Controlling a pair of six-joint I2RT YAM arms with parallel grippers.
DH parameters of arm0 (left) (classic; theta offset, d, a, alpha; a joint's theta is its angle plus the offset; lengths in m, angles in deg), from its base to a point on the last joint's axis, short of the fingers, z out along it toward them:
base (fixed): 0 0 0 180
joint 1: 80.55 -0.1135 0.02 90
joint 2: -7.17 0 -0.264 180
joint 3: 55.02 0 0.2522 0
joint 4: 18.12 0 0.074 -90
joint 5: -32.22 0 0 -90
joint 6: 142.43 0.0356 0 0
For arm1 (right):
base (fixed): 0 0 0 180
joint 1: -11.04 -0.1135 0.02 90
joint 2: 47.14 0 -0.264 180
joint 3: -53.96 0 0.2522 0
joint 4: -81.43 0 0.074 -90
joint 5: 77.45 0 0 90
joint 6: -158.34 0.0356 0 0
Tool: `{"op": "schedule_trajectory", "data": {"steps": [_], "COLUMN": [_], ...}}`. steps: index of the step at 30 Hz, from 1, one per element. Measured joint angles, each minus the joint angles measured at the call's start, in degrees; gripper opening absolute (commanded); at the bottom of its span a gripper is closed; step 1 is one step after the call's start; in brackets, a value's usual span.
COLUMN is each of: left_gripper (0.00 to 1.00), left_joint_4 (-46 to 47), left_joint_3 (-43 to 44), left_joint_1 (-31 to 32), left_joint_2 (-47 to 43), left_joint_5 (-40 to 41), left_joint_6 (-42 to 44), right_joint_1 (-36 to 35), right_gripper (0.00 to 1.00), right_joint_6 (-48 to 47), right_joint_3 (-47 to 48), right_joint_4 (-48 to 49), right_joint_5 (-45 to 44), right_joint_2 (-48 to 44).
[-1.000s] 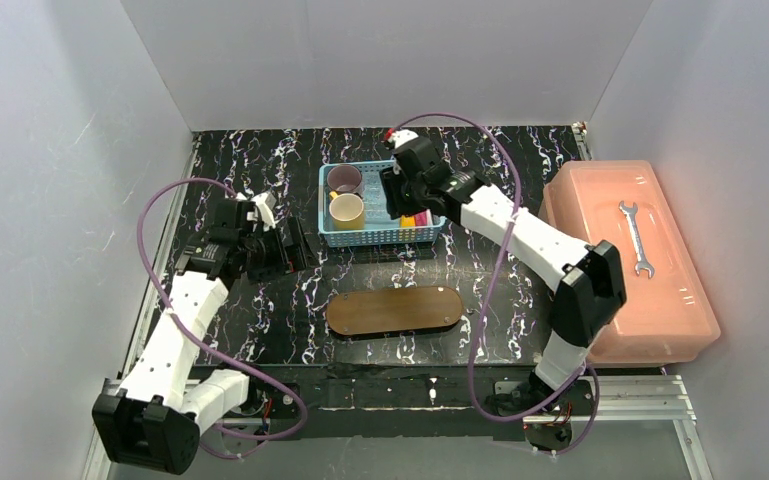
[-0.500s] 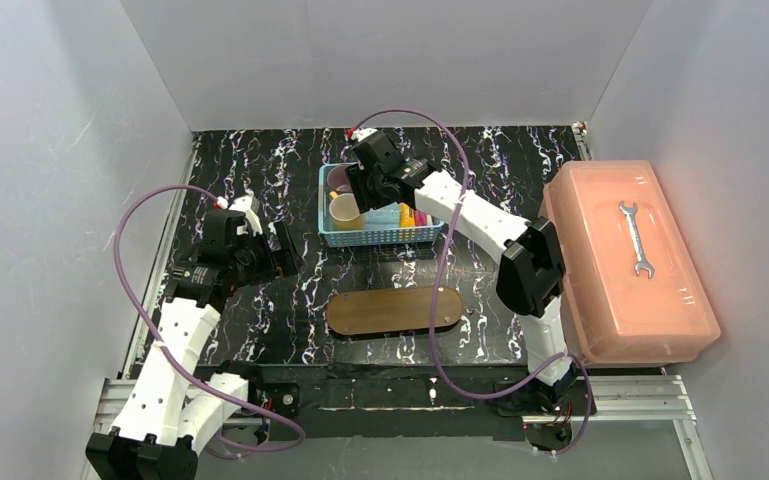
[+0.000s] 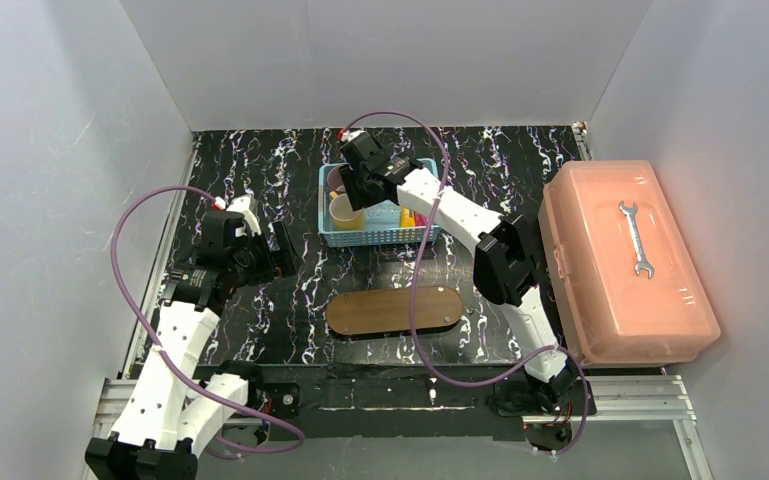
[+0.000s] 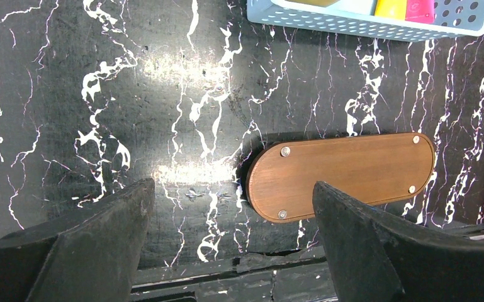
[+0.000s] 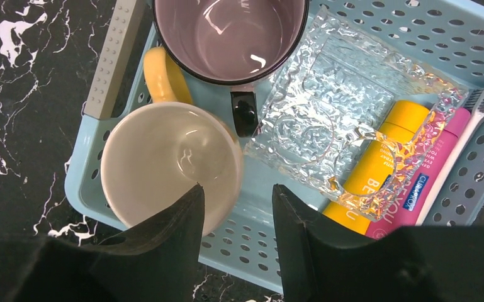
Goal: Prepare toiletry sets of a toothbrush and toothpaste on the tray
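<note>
Top external view: within the last second the right arm has moved a short way toward 9 o'clock above the basket. The right pincer (image 3: 348,193) now hangs over the two cups. The left arm has drawn back slightly toward 9 o'clock and then settled. The tray (image 3: 393,310) is as bare as before and lies on the desk (image 3: 260,170) at 6 o'clock of the basket.

Finding: nothing has left the basket. In the right wrist view the yellow toothpaste (image 5: 377,160), the pink toothpaste (image 5: 415,189) and one toothbrush (image 5: 472,123) lie together at the 3 o'clock side, partly under a clear ribbed dish (image 5: 318,88). A second toothbrush cannot be made out. The sets are judged not yet begun, and the shift away from the tubes suggests a cup is the present target.

Pose: the right arm is stretched far forward with its wrist pointing down. Its pincer is half parted and empty, the jaws standing either side of the 3 o'clock rim of the yellow cup (image 5: 163,157); contact cannot be told. The purple cup (image 5: 230,34) stands just beyond at 12 o'clock. The left arm is bent, and the left pincer (image 4: 231,189) is spread wide and empty above the desk, with the tray below toward 3 o'clock.
</note>
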Motion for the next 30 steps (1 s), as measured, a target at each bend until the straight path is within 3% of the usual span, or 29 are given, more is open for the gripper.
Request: {"op": "schedule_trajectory", "data": {"steps": [30], "left_gripper": [0.95], "left_joint_4": [0.0], "left_joint_3": [0.0], "left_joint_1": [0.0], "left_joint_2": [-0.5], "left_joint_5": [0.0], "left_joint_6": [0.0], "right_joint_1": [-0.7], "right_gripper": [0.21], "right_joint_6": [0.4], "right_joint_3": [4.7], "right_joint_4": [-1.5], "right_joint_5": [-1.0], "right_joint_2": [5.6]}}
